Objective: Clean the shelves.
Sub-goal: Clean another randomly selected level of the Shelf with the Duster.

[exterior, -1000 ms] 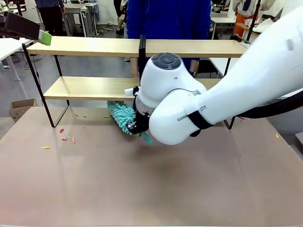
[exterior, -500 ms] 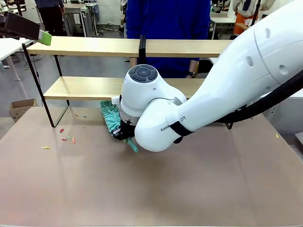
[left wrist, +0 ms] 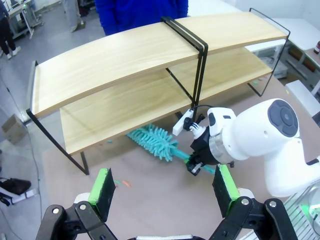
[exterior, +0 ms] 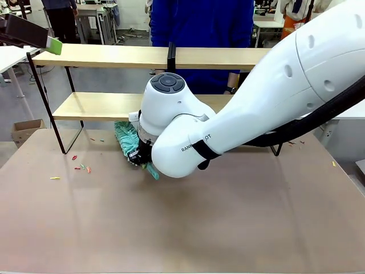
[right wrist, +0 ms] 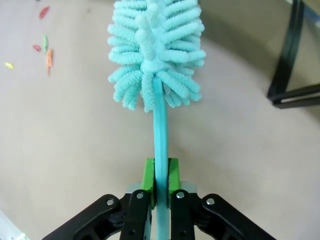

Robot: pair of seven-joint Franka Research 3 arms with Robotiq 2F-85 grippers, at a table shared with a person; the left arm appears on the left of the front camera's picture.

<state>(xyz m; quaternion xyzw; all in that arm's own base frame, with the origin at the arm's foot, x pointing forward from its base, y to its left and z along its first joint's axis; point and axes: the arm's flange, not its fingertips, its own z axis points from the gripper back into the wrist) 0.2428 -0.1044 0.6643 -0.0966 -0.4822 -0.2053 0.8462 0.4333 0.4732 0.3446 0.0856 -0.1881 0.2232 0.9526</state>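
Over at ten o'clock the left gripper [exterior: 54, 45] hangs high beside the end of the top board, its green pads [left wrist: 103, 186] spread wide with nothing between them. Small coloured scraps [exterior: 81, 167] lie on the tabletop [exterior: 182, 228] at nine o'clock. The shelves [exterior: 108, 56] run across the far side at twelve. At centre, the right gripper [right wrist: 160, 186] is clamped on the handle of a teal duster [exterior: 129, 140], whose fluffy head lies beneath the lower board.
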